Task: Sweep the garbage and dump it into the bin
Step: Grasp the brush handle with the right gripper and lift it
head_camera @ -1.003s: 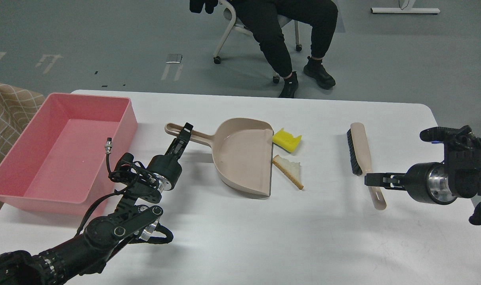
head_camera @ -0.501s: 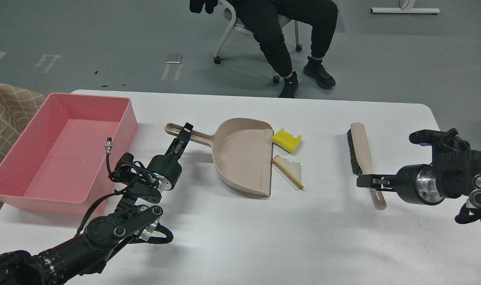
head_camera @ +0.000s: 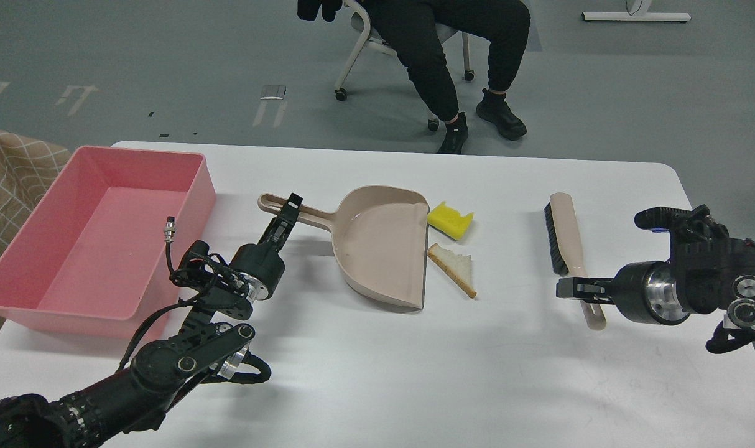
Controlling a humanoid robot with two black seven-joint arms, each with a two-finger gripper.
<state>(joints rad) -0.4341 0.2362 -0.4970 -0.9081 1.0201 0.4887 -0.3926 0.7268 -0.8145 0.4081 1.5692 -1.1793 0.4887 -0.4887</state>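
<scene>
The yellow sponge piece [head_camera: 450,219] and the torn bread slice [head_camera: 455,266] lie on the white table just right of the open edge of the beige dustpan [head_camera: 377,246]. The pink bin [head_camera: 104,236] stands empty at the far left. My left gripper [head_camera: 288,211] sits across the dustpan's long handle and looks closed on it. My right gripper [head_camera: 567,289] points left and lies across the thin handle end of the beige brush [head_camera: 564,230]. Its two fingers cannot be told apart.
A person sits on a wheeled chair [head_camera: 446,56] beyond the table's far edge. A checked beige cloth [head_camera: 10,174] hangs left of the bin. The table's right edge runs close behind my right arm.
My right gripper has slid a little left, still across the brush handle. The left arm, dustpan, sponge and bread have not moved.
</scene>
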